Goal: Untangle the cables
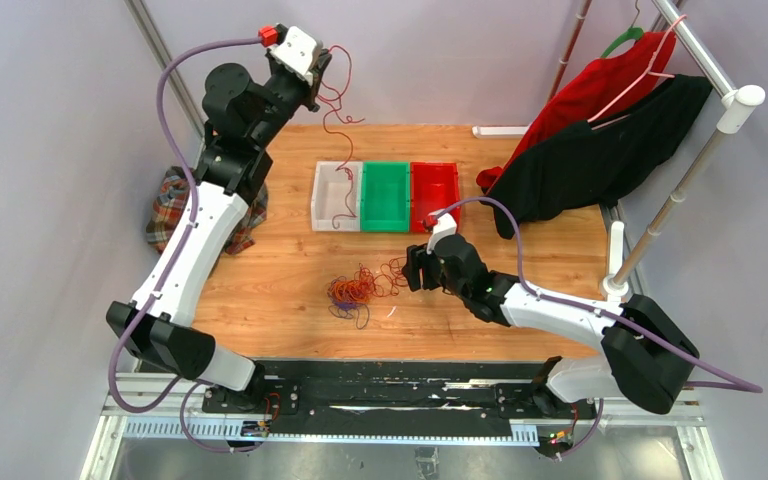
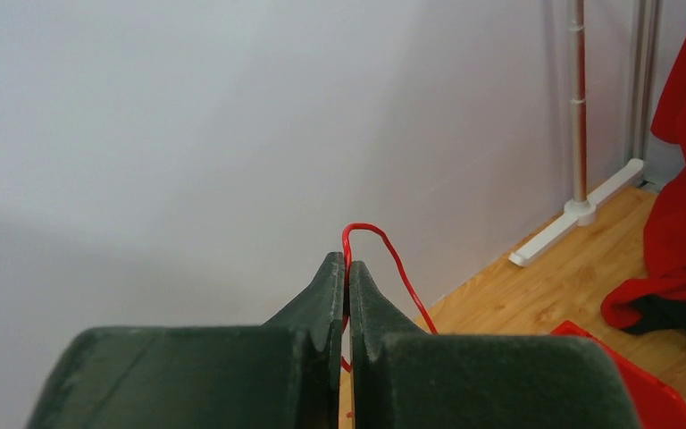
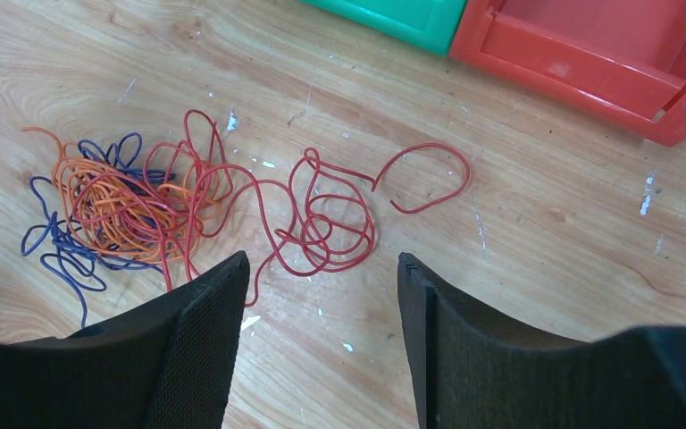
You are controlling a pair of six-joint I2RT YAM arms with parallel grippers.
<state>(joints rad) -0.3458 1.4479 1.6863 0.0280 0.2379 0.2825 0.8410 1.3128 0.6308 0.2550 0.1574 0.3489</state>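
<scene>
While the right gripper is hovering low over the table with its jaws standing apart and holding nothing, the tangle of cables is lying just ahead of it: orange and purple strands knotted tight on the left, looser red loops trailing right, nearest the jaws. Judging it best to be coming down on one outer red loop, not the orange core, then pulling slowly sideways so the knot is not dragging along. Further back the white bin, green bin and red bin are sitting in a row. Farthest, the left gripper is raised high, clamped together on a red cable dangling toward the white bin; it should be holding that strand clear.
</scene>
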